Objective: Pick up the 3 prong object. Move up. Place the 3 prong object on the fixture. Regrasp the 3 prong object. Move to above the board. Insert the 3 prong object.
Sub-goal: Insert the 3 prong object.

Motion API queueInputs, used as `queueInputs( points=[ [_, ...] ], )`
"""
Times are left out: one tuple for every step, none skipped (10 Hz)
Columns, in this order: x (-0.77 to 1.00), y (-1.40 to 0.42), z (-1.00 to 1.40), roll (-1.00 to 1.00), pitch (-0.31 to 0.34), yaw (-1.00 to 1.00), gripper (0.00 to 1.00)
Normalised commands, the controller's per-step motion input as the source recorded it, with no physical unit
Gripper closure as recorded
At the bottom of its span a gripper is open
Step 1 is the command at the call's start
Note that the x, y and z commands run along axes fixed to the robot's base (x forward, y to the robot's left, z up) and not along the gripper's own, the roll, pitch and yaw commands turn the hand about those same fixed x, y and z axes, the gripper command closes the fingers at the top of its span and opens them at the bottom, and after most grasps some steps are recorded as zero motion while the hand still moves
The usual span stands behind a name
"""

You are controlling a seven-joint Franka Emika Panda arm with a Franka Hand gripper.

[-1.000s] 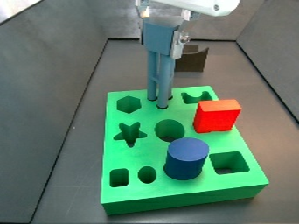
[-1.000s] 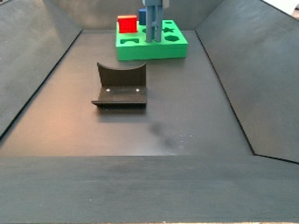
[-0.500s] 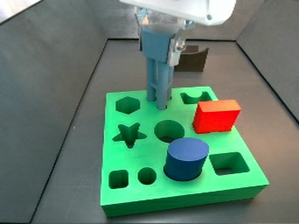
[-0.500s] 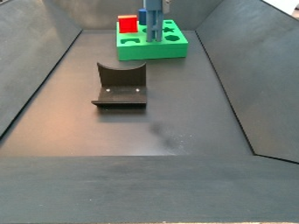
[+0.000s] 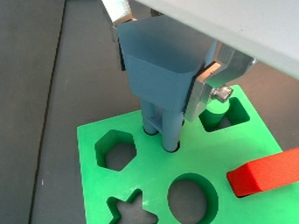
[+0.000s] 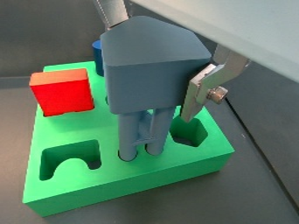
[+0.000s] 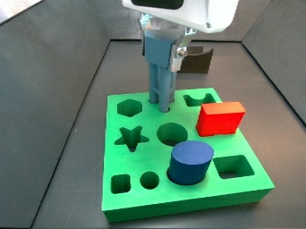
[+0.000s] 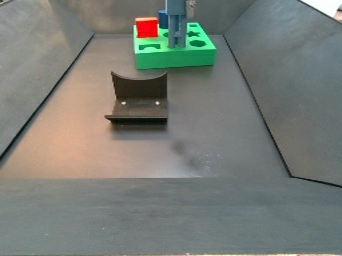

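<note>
- Nearest in a side view, the fixture (image 8: 138, 98) is standing bare on the dark floor, its curved notch holding nothing, so I am judging the placing and regrasping steps as finished
- Farther back, at about 12 o'clock from the fixture, the board (image 8: 198, 58) is lying with the red cube (image 8: 147, 25) on it; in a side view from the opposite end, the board (image 7: 143, 199) is carrying a dark blue cylinder (image 7: 191, 162) at its near edge and the red cube (image 7: 223, 117) at roughly 1 o'clock from that
- The gripper (image 7: 164, 63) is hanging straight down over the board's far half, and its silver fingers (image 6: 205, 87) are clamping the 3 prong object (image 6: 142, 96) by its broad upper body
- In both wrist views the 3 prong object (image 5: 162, 87) is standing upright with its slim lower prongs entering small holes in the green surface, between the hexagon cut-out (image 5: 117, 149) and an arched cut-out (image 5: 225, 115)
- I am reading this as the insertion under way: how deep the prongs are sitting I cannot tell, and pushing fully home and letting go are looking like what is left
</note>
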Motion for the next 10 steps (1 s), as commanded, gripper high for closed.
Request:
queueInputs(
  points=[
    [0.21, -0.05, -0.13, 0.23, 0.129, -0.03, 1.0],
    [0.23, -0.04, -0.29, 0.14, 0.096, -0.01, 1.0],
    [0.37, -0.05, -0.42, 0.16, 0.153, -0.01, 1.0],
    [0.48, -0.05, -0.43, 0.2, 0.21, -0.01, 1.0],
    [0.44, -0.02, -0.39, 0.18, 0.196, -0.02, 1.0],
    [0.38, 0.0, -0.43, 0.15, 0.164, -0.03, 1.0],
    [0.41, -0.02, -0.55, 0.16, 0.16, -0.03, 1.0],
    [0.29, -0.05, -0.83, 0.17, 0.069, 0.0, 1.0],
    [0.15, -0.06, -0.67, 0.08, 0.0, 0.0, 1.0],
    [0.0, 0.0, 0.0, 0.0, 0.0, 0.0, 1.0]
  ],
)
